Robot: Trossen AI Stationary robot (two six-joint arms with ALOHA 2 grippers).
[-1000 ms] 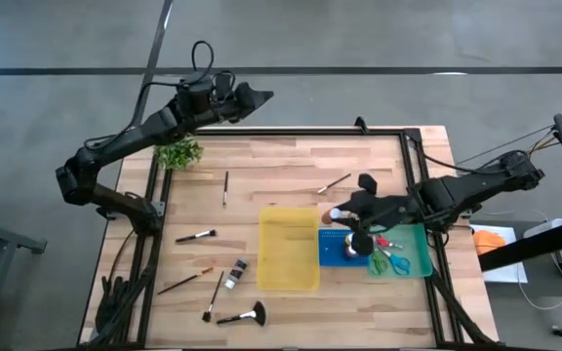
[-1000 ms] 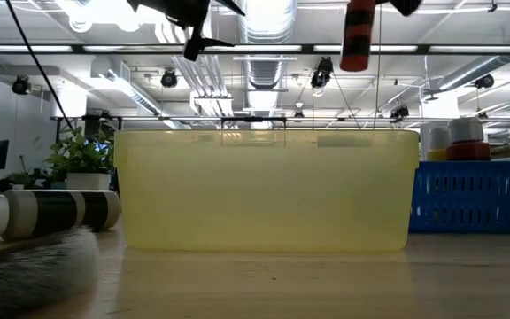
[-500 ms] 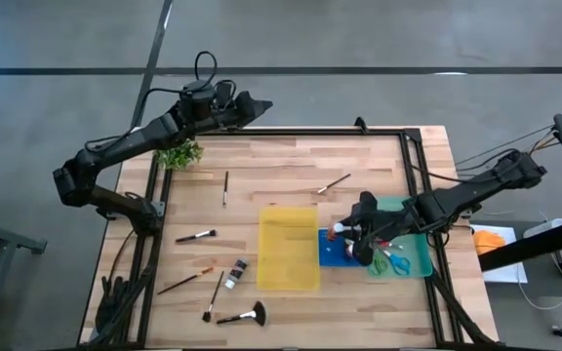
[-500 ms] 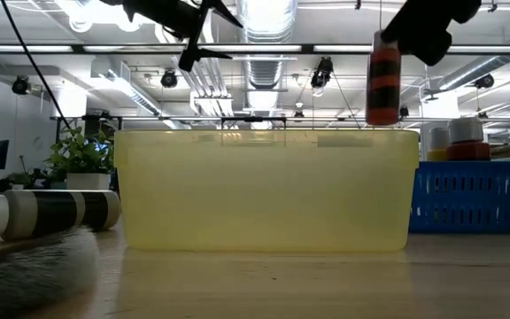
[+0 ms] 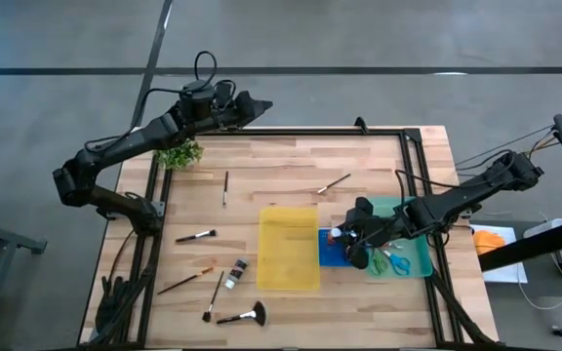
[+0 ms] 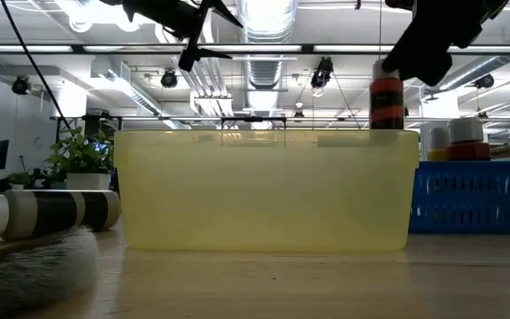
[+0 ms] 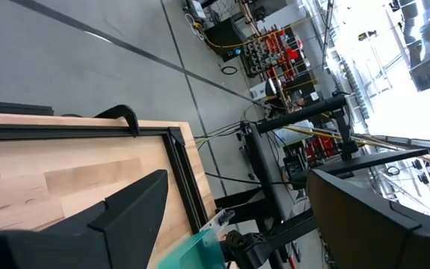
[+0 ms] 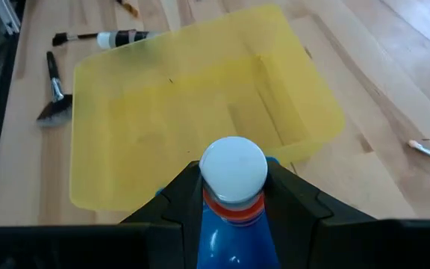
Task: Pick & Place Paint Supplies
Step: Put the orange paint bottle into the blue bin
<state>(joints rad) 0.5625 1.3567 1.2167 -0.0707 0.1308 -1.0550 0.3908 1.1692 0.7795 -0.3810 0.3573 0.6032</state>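
- Hanging between the right gripper's (image 8: 234,198) fingers (image 8: 181,198), the small paint bottle (image 8: 234,175) looks light, rigid and smooth-sided; that is a judgement from its size and plastic look.
- Its white cap and red-orange neck band show low in the right wrist view, centre frame, with a finger pressed to each side just under the cap, so the gripper is clamped on the bottle.
- A hold on the neck seems sound; the slick body lower down would likely slip more easily.
- In the low view the bottle (image 6: 385,102) hangs upright in the upper right, its base about level with the yellow tray's (image 6: 264,190) rim.
- From above, the bottle sits right of centre, over the blue tray (image 5: 332,255), beside the yellow tray and next to the green tray (image 5: 413,263).
- The left gripper (image 5: 252,105) waits upper left, beyond the table's far edge, fingers apart and empty.
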